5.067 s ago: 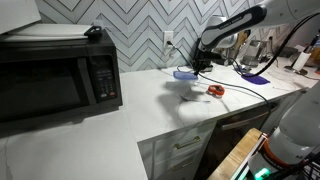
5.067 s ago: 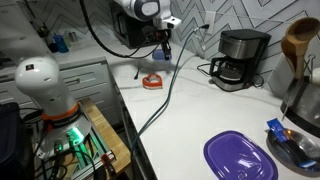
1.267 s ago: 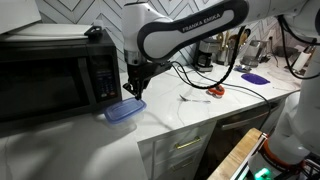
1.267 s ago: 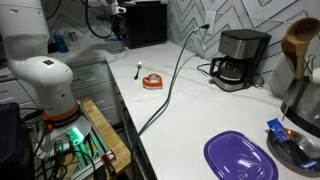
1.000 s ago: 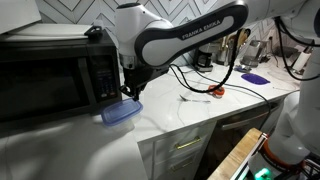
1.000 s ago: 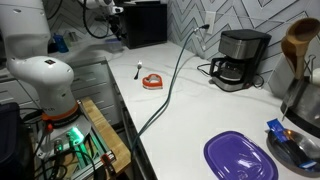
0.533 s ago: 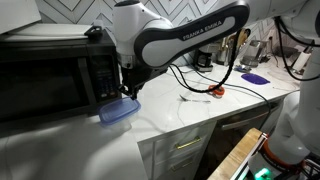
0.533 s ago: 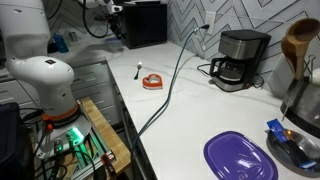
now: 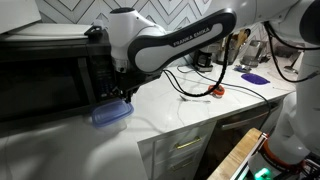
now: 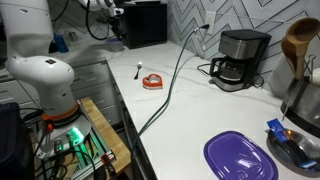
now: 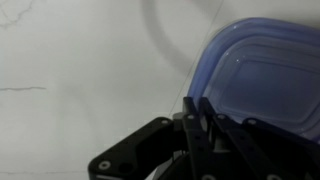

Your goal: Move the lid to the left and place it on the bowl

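Since half a second back, the lid (image 9: 110, 115) has been carried a bit closer to the microwave (image 9: 50, 68). It's clamped by its rim in the pincer (image 9: 119, 97) and held roughly flat, low over the counter (image 9: 190, 112), long axis along the microwave's front. Bare counter is seen out to the front edge.

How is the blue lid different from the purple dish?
The lid is pale, see-through blue; the dish is darker purple. The claw grips the lid beside the microwave; the dish lies free on the counter. Both are flat with rounded corners.
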{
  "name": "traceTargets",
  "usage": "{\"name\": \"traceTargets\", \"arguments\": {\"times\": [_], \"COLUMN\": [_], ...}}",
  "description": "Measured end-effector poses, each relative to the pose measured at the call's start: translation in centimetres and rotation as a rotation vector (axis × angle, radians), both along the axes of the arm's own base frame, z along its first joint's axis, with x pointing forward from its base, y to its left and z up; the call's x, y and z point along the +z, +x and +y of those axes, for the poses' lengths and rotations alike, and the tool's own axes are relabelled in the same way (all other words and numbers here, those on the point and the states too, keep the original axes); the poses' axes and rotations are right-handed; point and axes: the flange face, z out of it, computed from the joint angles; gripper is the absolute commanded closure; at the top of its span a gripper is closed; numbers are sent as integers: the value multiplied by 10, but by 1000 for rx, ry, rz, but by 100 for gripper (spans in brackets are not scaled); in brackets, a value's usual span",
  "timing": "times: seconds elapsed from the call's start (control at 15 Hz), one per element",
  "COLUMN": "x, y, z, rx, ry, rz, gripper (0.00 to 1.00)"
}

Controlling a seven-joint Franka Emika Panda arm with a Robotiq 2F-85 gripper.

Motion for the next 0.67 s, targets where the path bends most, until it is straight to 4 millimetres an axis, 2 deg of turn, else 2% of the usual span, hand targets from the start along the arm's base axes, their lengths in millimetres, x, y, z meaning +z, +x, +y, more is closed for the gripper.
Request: {"name": "traceTargets", "arguments": {"times": [0.33, 0.4, 0.47, 0.67], "x": [-24, -27, -27, -22], "y": [7, 8, 9, 9], "z": [18, 20, 22, 28], "rx": [-36, -39, -40, -34], "ry": [49, 54, 60, 68], "rz": [-6, -6, -10, -20], "gripper": [98, 66, 64, 43]}}
